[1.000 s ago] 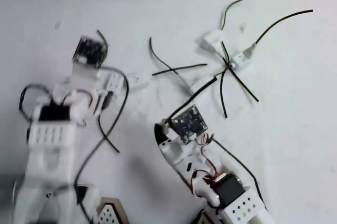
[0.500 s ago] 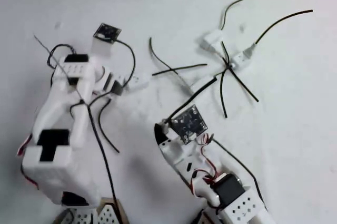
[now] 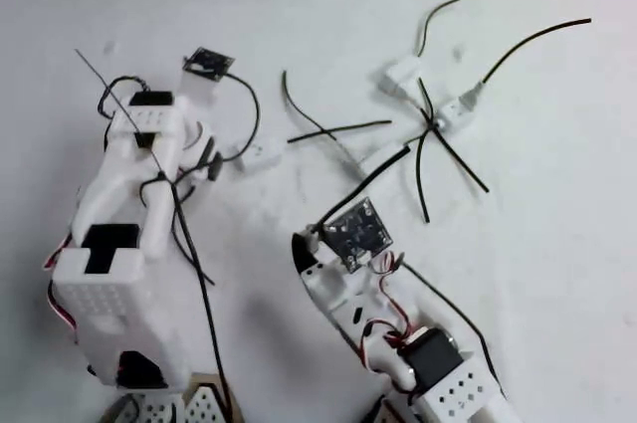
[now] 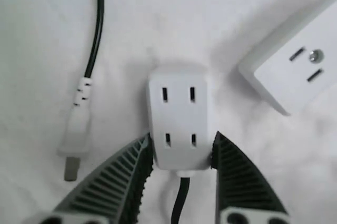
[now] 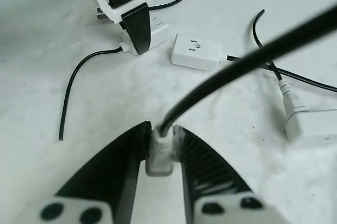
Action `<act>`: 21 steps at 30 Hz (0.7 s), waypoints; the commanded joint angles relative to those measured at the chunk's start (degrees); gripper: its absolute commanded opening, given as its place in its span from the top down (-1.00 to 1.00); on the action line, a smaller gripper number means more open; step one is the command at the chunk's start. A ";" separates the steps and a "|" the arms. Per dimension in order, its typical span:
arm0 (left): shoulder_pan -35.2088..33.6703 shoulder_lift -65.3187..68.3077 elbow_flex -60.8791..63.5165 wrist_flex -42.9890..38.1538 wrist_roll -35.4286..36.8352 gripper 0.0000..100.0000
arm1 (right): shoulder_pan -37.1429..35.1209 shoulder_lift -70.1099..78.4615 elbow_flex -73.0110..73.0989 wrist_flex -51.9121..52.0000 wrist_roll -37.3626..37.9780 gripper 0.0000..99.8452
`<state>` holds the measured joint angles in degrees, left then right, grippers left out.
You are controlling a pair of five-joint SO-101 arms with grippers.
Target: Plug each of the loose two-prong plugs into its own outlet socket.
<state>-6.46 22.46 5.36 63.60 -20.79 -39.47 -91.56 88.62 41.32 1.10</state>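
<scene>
1. Left gripper (image 4: 181, 147): the jaws are narrow and closed on the cord end of a white double socket block (image 4: 179, 108); the ribbed fingers (image 4: 126, 176) press on both its sides; the block lies flat on the table with its slots facing up, and its black cord runs out between the jaws.
2. Loose two-prong plug (image 4: 73, 142): white, on a black cord; we find it lying on the table just beside the block, not touching it.
3. Grounded socket (image 4: 292, 71): white, single outlet; it lies near the block on the other side, apart from it and set at an angle.
4. Right gripper (image 5: 160, 132): the jaws are narrow and hold a white plug (image 5: 158, 158) between the pads; we cannot see its prongs; its thick black cord (image 5: 253, 55) runs up and away from the jaws.
5. Left arm (image 3: 119, 194): we see it over the table's left part; the right arm (image 3: 343, 289) is near the middle front.
6. Cluster of white connectors (image 3: 458, 109) with crossing black cords: at the table's far right, well apart from both grippers.
7. Table (image 3: 557, 274): covered in white.
</scene>
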 commanded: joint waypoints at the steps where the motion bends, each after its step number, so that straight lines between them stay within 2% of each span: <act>1: -0.13 -1.36 -1.58 3.69 -0.70 0.68 | 0.84 -1.19 -0.88 -1.10 0.18 0.97; 7: 2.68 -12.44 9.76 3.87 -4.57 0.77 | 0.84 -1.19 -0.79 -1.45 0.18 0.97; 15: 10.33 -40.92 36.84 -0.88 -4.57 0.77 | 3.91 -1.19 -0.88 -2.68 0.18 0.97; 18: 13.32 -49.71 43.34 0.88 -4.84 0.75 | 4.09 -1.19 -0.88 -2.68 0.18 0.97; 21: 16.48 -55.25 47.21 5.63 -8.18 0.66 | 4.18 -1.19 -0.88 -2.33 0.97 0.97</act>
<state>6.11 -22.99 48.18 64.84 -25.80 -36.13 -91.56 88.62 39.91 1.10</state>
